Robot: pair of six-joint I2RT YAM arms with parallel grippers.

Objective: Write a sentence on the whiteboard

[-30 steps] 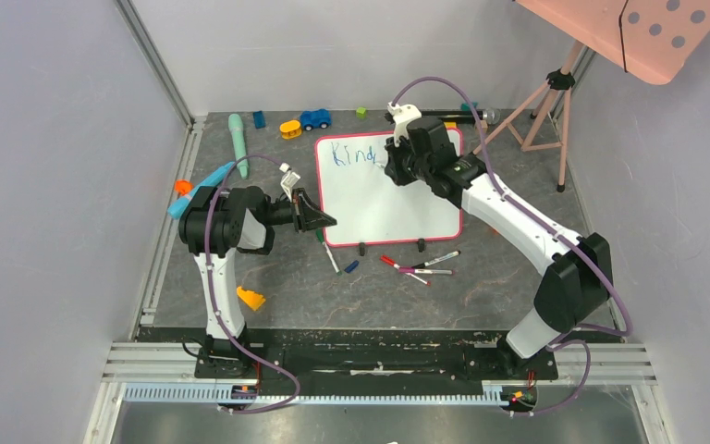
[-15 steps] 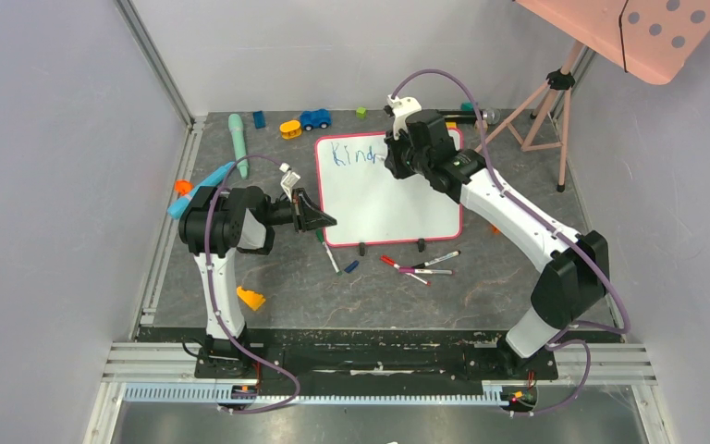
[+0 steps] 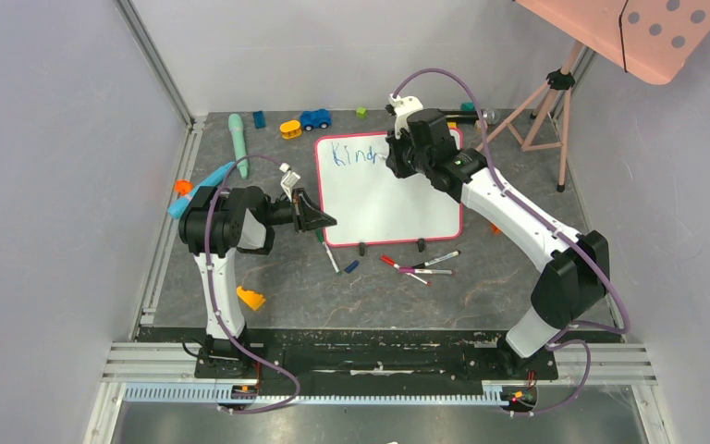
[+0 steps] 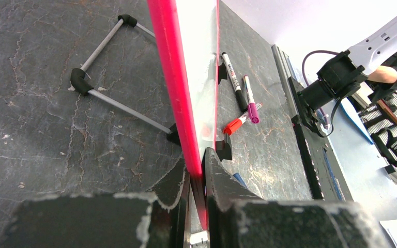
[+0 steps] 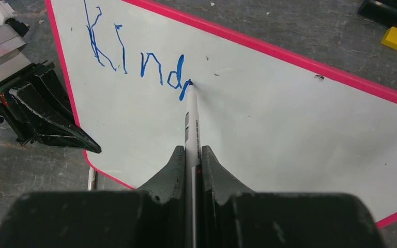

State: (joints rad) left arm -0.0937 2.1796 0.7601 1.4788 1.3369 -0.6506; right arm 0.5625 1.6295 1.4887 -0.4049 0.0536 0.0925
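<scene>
The whiteboard (image 3: 397, 208) with its pink-red frame lies in the middle of the dark table. Blue letters reading "Kind" (image 3: 353, 155) run along its far edge; they also show in the right wrist view (image 5: 134, 64). My right gripper (image 5: 190, 155) is shut on a white marker (image 5: 191, 121) whose tip touches the board just after the last letter. In the top view that gripper (image 3: 396, 157) is over the board's far edge. My left gripper (image 3: 325, 220) is shut on the board's left frame (image 4: 181, 103), with the frame clamped between its fingers (image 4: 222, 181).
Several loose markers (image 3: 421, 266) lie in front of the board, also in the left wrist view (image 4: 240, 98). Toys lie along the far edge: a blue car (image 3: 314, 118), a yellow piece (image 3: 290, 129), a green tube (image 3: 238, 139). A tripod (image 3: 545, 102) stands at the far right.
My right gripper has shifted slightly away at the board's far edge, and the blue writing has grown by a stroke. My left arm has not moved.
</scene>
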